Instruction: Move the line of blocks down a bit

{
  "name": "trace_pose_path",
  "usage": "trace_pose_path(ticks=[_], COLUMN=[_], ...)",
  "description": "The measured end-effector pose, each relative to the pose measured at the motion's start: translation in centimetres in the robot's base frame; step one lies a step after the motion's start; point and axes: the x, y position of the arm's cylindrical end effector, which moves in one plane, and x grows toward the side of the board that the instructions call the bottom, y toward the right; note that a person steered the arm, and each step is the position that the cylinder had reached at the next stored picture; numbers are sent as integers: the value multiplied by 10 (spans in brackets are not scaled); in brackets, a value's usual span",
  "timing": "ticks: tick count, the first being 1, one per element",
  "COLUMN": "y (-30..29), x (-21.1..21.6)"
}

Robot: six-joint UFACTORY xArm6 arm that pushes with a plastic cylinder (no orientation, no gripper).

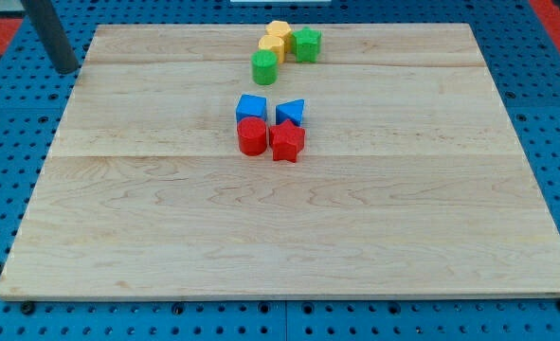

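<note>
Hugging the worktop's point(261, 237) top edge, near its middle, a short line of four blocks runs: yellow block point(280, 34), second yellow point(271, 47), green star point(306, 44), green cylinder point(263, 67). Just below sit blue cube point(251, 107), blue triangle point(291, 112), red cylinder point(252, 135) and red star point(287, 140), bunched together. Wide bare wood spreads toward the bottom edge and both sides. The rod point(52, 33) stands off the top-left corner; my tip point(68, 70) is well apart from every block, and this tool has nothing to clench.

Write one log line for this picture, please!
my tip: top left, off board, far from blocks | yellow-green cluster: top | blue-red cluster: below it
</note>
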Motion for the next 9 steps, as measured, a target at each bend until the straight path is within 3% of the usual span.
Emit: trace_pose_path(ticks=[1, 2, 3, 4, 5, 6, 7, 9], y=[34, 111, 124, 150, 197, 264, 294, 296], x=[-2, -2, -18, -82, -97, -97, -95, -24])
